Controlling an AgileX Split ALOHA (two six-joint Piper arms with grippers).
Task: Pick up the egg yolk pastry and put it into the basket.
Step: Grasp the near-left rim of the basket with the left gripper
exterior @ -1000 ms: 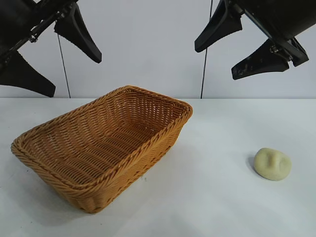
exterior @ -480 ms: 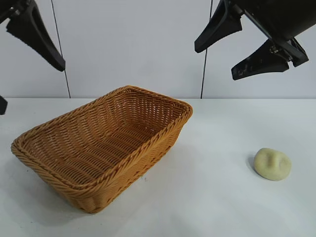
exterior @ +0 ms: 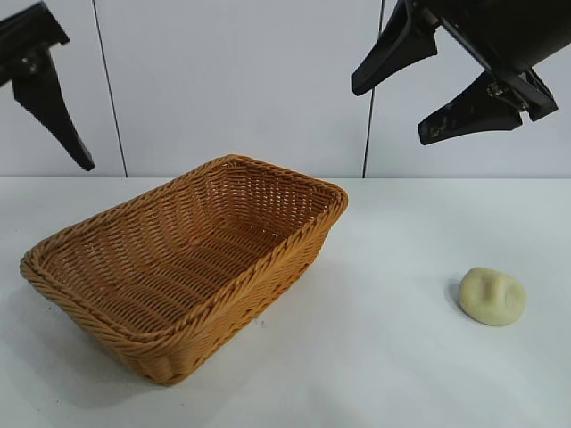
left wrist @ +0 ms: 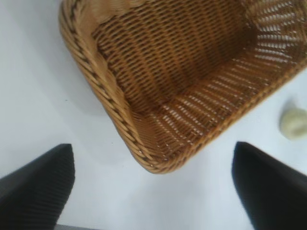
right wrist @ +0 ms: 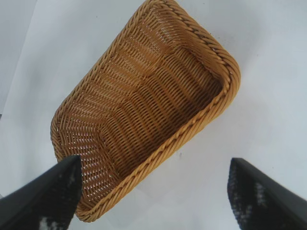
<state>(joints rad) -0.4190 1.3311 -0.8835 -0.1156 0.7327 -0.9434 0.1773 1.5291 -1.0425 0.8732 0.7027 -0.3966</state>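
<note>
While egg yolk pastry (exterior: 492, 296) sits on table (exterior: 393, 357) well apart from basket (exterior: 178, 267), left gripper (left wrist: 153, 191) and right gripper (exterior: 428, 85) hang open, empty.

Exterior camera is sitting low in front of the table (exterior: 393, 374), facing the back wall (exterior: 232, 80), nearly level, taking in the whole scene. Left wrist camera is looking steeply down over the basket (left wrist: 168, 72), quite near. Right wrist camera is looking down from higher, farther off. All three are sharing the basket (exterior: 178, 267) (right wrist: 153, 96).
</note>
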